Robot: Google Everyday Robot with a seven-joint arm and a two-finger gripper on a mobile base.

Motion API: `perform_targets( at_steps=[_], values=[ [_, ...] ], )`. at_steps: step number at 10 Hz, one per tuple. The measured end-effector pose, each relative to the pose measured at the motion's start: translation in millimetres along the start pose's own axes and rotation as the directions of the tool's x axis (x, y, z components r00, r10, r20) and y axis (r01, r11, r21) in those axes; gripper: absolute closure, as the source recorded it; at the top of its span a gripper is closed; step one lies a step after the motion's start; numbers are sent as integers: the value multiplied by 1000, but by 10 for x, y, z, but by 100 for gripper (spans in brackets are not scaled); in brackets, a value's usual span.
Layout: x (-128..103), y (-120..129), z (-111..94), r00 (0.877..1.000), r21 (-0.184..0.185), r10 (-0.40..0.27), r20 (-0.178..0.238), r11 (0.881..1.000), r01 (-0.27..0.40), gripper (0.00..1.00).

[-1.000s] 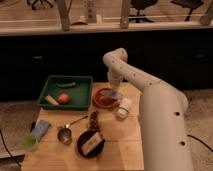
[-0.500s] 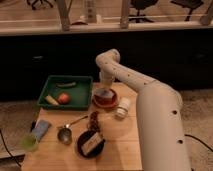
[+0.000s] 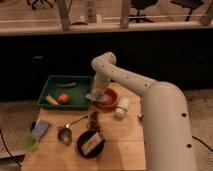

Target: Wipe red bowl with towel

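Around the red bowl (image 3: 109, 99) we note the following items. The green tray (image 3: 77, 101) stands just to its left and holds a green vegetable (image 3: 67, 85), a round orange fruit (image 3: 63, 98) and a pale item (image 3: 51, 100). A white cup (image 3: 121, 107) stands just beside the bowl on its right. Nearer the front edge we find a brown snack (image 3: 94, 121), a metal scoop (image 3: 65, 134), a black bowl (image 3: 90, 144) with a packet inside, a blue sponge (image 3: 41, 128) and a green cup (image 3: 29, 143). None of these lies between the arm and the red bowl.

The counter (image 3: 122, 140) is light wood. Behind it runs a dark wall panel, and above that we see railing posts and office chairs.

The white arm (image 3: 150, 97) rises from the lower right, bends at a rounded joint (image 3: 102, 62) above the red bowl and drops steeply downward. The end effector (image 3: 99, 94) sits at the left rim of the red bowl, with the grey towel (image 3: 93, 96) directly under it, touching the rim. The end effector is shut, but we cannot tell whether it is clamped on the towel.
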Motion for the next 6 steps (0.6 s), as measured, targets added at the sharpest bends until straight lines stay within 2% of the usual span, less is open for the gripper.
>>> perform_targets(
  at_steps=[2,3,4,6],
  values=[
    [122,228,-29,1000,-29,9,4,1000,-8,99],
    [262,376,-40,1000,-56,32,-2,998,-32,99],
    [404,426,-46,998,-77,57,-16,995,-58,99],
    [640,330,-28,995,-101,95,-41,990,-99,99]
  ],
)
